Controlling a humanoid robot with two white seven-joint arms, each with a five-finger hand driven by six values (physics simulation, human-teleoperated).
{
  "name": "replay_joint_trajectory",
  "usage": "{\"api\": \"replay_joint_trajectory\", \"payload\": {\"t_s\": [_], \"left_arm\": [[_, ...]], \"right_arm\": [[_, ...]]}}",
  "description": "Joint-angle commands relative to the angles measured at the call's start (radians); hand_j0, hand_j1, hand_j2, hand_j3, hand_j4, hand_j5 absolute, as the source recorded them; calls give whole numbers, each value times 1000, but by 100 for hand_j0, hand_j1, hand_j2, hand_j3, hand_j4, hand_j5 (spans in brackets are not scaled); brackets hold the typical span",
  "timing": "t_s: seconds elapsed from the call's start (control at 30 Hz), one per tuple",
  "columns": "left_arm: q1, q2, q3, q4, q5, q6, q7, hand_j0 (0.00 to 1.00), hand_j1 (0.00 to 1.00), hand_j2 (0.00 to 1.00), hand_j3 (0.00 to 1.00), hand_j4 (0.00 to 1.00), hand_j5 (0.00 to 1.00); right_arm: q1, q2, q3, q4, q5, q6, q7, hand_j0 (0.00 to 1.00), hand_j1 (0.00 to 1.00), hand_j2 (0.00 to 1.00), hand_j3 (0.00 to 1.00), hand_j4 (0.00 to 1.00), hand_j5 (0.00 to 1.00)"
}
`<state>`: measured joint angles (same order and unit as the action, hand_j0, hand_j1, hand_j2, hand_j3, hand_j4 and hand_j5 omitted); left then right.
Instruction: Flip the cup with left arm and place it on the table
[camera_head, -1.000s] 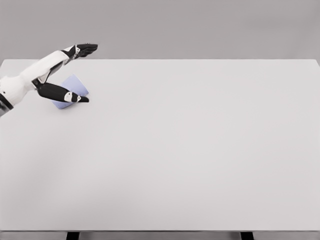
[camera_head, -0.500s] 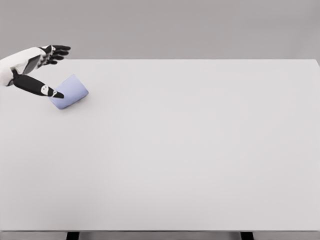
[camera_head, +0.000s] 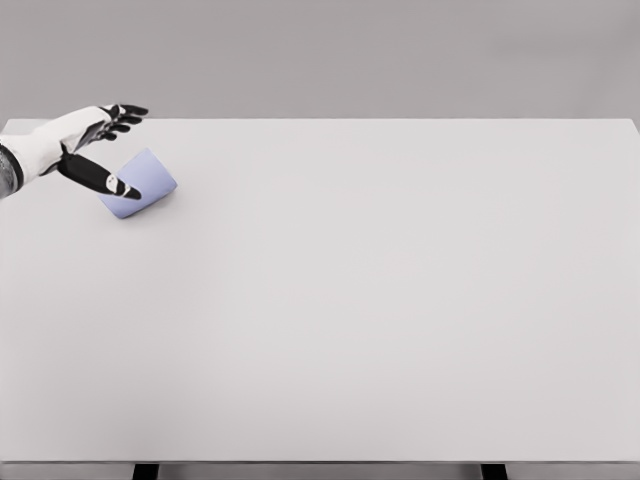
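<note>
A: Where is the cup (camera_head: 140, 184)?

B: It lies tipped on its side near the far left corner of the white worktop (camera_head: 380, 300); it is pale lilac, and which end is the mouth cannot be told from the head view.

A: And the left hand (camera_head: 92, 145)?

B: It comes in from the left edge and hovers over the cup; the fingers (camera_head: 125, 113) are spread wide and hold nothing, with the four reaching out beyond the cup's far side and the thumb (camera_head: 105, 177) crossing in front of its left end; whether the thumb touches the cup cannot be told; the right arm is not in view.

A: What could go wrong?

B: The cup looks free to roll; a brush from the thumb before the fingers close could nudge it away or toward the nearby left edge; a grasp closed on only one end could let it slip or twist during the flip, so it would land tilted rather than upright.
</note>
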<state>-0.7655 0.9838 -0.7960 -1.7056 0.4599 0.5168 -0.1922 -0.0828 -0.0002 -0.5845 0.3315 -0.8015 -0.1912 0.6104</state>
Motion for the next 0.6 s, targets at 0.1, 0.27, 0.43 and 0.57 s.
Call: {"api": "replay_joint_trajectory", "payload": {"t_s": [0.1,0.27,0.43,0.57], "left_arm": [[-21,-51,4,55,0,94,8,100,100,100,100,100,100],[-34,-109,4,118,-10,94,7,100,100,100,100,100,100],[-35,-143,1,126,-20,94,5,100,100,100,100,100,100],[-32,-137,3,129,-20,94,5,100,100,100,100,100,100]], "right_arm": [[0,0,0,0,1,-1,0,100,100,100,100,100,100],[0,0,0,0,1,-1,0,100,100,100,100,100,100],[0,0,0,0,1,-1,0,100,100,100,100,100,100],[0,0,0,0,1,-1,0,100,100,100,100,100,100]]}}
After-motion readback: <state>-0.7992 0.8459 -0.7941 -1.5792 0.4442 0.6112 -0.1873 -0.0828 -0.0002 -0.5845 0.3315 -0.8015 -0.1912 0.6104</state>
